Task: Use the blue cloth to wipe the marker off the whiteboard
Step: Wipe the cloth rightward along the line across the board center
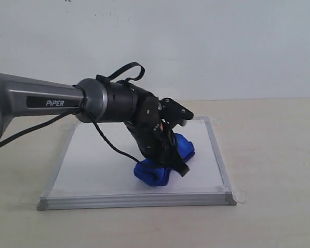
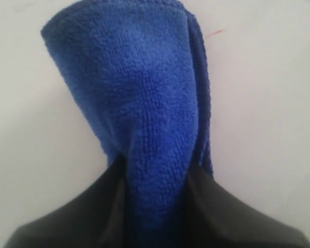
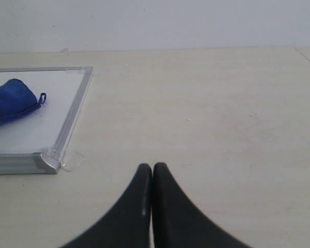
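The whiteboard lies flat on the table, silver-framed. My left gripper reaches over its right half and is shut on the blue cloth, which rests bunched on the board. In the left wrist view the blue cloth fills the middle, pinched between the dark fingers, with my left gripper closed around it. A short red trace of the marker shows beside the cloth. My right gripper is shut and empty above the bare table, right of the whiteboard; the blue cloth appears there too.
A black cable hangs from the left arm across the board. Clear tape holds the board's corner to the beige table. A white wall stands behind.
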Tool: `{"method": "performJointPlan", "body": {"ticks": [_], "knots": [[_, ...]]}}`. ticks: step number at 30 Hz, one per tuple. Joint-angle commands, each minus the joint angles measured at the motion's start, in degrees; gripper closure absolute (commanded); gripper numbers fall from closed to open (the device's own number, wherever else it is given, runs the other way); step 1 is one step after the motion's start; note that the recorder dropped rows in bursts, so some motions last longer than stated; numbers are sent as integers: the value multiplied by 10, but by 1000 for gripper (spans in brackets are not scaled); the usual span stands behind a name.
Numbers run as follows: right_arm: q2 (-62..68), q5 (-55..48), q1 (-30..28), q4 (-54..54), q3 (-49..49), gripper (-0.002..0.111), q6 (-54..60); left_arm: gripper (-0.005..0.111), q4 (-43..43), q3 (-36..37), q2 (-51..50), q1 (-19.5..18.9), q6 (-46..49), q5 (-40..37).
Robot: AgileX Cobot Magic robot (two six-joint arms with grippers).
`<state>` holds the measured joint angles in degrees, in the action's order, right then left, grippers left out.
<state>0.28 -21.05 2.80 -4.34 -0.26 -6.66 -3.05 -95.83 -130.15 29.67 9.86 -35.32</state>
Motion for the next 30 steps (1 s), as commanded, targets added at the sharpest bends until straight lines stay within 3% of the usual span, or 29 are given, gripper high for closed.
{"method": "performJointPlan", "body": {"ticks": [1,4,7,12,17,20,23,28,30], "knots": [[-3,8,-5,-3,3,108,-1,103,-40,1,7,-51,-57,-3],[-3,8,-5,-3,3,108,-1,103,-31,1,7,-74,-75,21],[-3,8,-5,-3,3,108,-1,103,-6,1,7,-71,-72,41],[-3,8,-5,-3,3,108,-1,103,31,1,-5,-19,-18,58],[-3,8,-5,-3,3,108,-1,103,34,-3,-13,77,1,64],[-3,8,-5,-3,3,108,-1,103,31,-3,-6,99,8,65],[-3,8,-5,-3,3,108,-1,103,-9,-3,-12,70,0,62],[-3,8,-5,-3,3,108,-1,103,-66,-3,-16,-37,-89,54],[-3,8,-5,-3,3,108,-1,103,-66,-3,-19,-58,-92,42]]}}
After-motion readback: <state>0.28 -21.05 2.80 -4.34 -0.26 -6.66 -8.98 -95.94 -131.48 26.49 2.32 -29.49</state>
